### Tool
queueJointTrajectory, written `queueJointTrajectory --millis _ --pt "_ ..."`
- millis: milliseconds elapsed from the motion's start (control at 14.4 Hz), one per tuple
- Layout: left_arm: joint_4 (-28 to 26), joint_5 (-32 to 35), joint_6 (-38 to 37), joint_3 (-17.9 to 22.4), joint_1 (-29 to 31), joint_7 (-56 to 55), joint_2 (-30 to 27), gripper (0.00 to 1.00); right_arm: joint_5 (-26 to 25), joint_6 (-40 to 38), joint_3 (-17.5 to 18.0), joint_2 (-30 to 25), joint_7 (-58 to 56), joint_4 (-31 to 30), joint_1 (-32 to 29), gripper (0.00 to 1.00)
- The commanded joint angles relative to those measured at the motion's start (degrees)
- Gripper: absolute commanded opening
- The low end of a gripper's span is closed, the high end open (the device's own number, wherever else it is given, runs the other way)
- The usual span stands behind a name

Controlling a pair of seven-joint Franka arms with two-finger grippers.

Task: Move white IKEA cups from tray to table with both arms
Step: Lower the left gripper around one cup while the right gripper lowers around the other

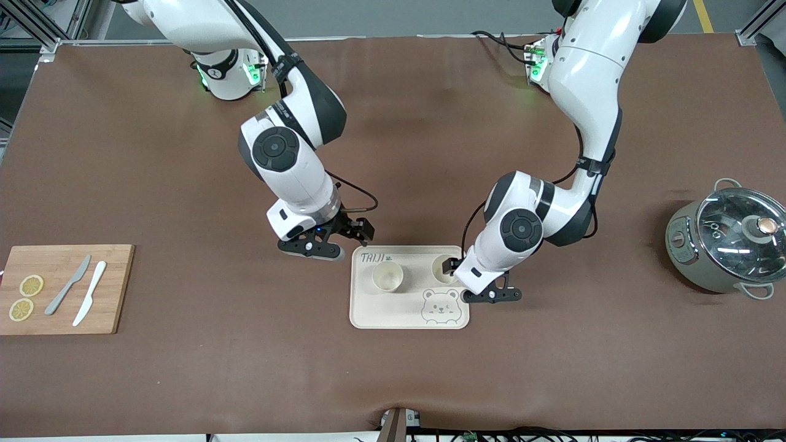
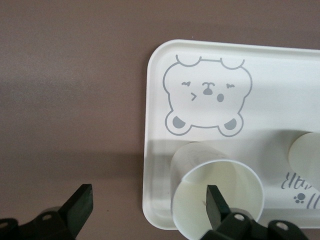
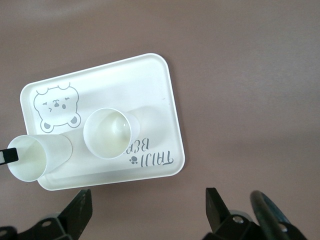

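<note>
Two white IKEA cups stand upright on the cream bear tray [image 1: 393, 310]. One cup [image 1: 387, 276] is by the lettered corner; the other cup [image 1: 443, 267] is at the tray's left-arm end. My left gripper [image 1: 455, 267] hangs open over that end. In the left wrist view the left gripper [image 2: 149, 195] straddles the tray [image 2: 270, 85] edge. One of its fingers [image 2: 216, 200] is over the cup's [image 2: 230, 185] mouth and the other over bare table, gripping nothing. My right gripper [image 1: 356, 230] is open and empty over the table beside the tray's lettered edge [image 3: 150, 80]; the right wrist view has the right gripper [image 3: 147, 197] and both cups [image 3: 110, 132] [image 3: 32, 155].
A wooden cutting board [image 1: 61, 319] with two lemon slices [image 1: 26, 298], a grey knife [image 1: 67, 285] and a white knife [image 1: 90, 293] lies at the right arm's end of the table. A grey pot with a glass lid [image 1: 727, 239] stands at the left arm's end.
</note>
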Motion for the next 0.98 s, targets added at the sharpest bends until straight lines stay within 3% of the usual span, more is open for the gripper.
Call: queueJointTrajectory --millis 0,209,836,906 --pt "-0.5 1.4 1.1 0.3 -0.4 -1.0 0.2 1.00 0.0 0.7 -0.6 5.9 0.6 4.4 1.4 1.00" --pt "-0.5 1.5 2.2 0.3 -0.9 -1.5 1.1 1.00 0.0 6.7 -0.8 8.1 2.7 4.6 2.6 1.00" --pt "-0.1 3.5 3.4 0.4 -1.5 -1.8 3.5 1.00 -1.4 11.8 -0.9 11.3 5.6 5.2 2.9 1.00" --pt "-0.1 3.6 3.7 0.4 -2.3 -6.8 3.6 0.31 -2.2 12.1 -1.0 11.4 5.7 5.2 2.9 1.00"
